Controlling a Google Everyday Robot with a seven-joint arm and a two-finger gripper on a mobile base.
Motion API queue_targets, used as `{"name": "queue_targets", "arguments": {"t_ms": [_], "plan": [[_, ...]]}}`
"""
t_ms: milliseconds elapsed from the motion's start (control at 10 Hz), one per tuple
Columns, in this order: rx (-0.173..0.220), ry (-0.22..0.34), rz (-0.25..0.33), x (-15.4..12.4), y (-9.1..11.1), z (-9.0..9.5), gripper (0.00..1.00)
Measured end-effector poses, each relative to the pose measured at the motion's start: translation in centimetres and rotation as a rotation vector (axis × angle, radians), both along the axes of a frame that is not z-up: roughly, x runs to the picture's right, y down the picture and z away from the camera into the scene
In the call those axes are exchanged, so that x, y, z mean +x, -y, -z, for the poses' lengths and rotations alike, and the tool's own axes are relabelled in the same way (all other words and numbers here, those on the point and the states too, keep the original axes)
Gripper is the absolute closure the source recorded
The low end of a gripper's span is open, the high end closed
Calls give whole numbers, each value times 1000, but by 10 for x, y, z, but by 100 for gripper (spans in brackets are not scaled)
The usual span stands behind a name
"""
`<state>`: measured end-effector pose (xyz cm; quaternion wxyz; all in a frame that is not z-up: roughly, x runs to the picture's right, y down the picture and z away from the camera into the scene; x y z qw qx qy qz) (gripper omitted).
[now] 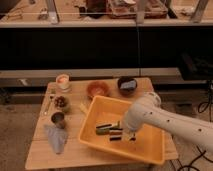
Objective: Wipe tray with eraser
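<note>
High oblique front view, tool [123, 134] in tray [102, 112]

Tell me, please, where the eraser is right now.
In the camera view, the eraser lies inside the tray, near its middle, right at the gripper and just below a green-and-black stick.

A robotics lab or workshop: a long cluttered bench [95, 22] with metal uprights [52, 10] spans the far side, and cables [205, 106] hang at the right. The gripper [123, 131] is held over the tray [146, 146] on a small wooden table [41, 154].
</note>
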<state>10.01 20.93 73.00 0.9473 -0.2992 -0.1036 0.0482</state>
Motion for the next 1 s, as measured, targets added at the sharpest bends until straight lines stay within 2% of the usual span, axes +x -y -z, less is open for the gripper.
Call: {"name": "queue_targets", "arguments": {"t_ms": [300,500,800,1000], "plan": [[-13,-76,-47,41,1,-12,89],[-14,-119,-69,58,11,-29,89],[4,-155,-94,67,40,-52,89],[18,-150,-97,64,52,-53,89]]}}
